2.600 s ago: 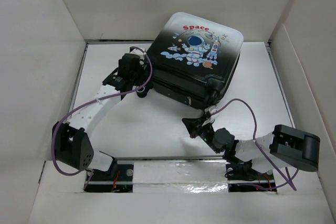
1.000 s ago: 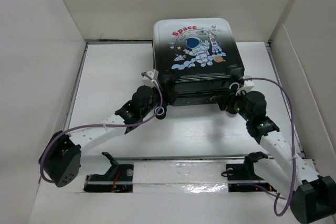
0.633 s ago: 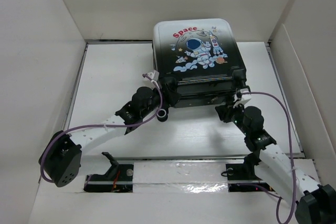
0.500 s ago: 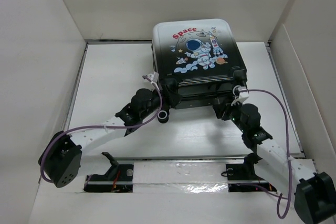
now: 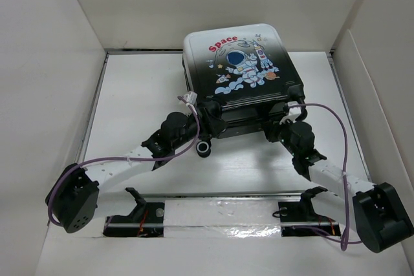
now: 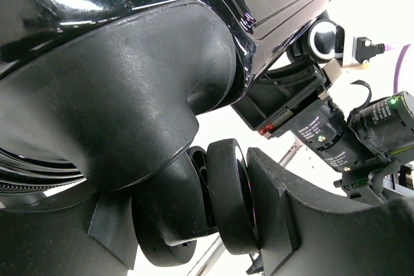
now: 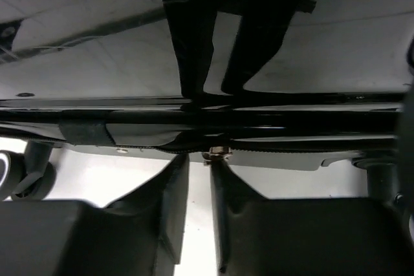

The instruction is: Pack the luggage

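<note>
1. Luggage (image 5: 239,63) lies closed, astronaut side up, at the far middle of the table (image 5: 142,82).
2. Left gripper (image 6: 194,218) clamps the near-left corner wheel (image 6: 229,205) between its fingers.
3. Right gripper (image 7: 199,166) meets the near-side seam, jaws narrow, tips at the zipper pull (image 7: 217,154); whether the pull is held cannot be told.

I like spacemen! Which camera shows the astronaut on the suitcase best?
The top external view: the astronaut sits on the luggage shell, facing up. Both wrist views show only black edges and wheels, no picture.
</note>
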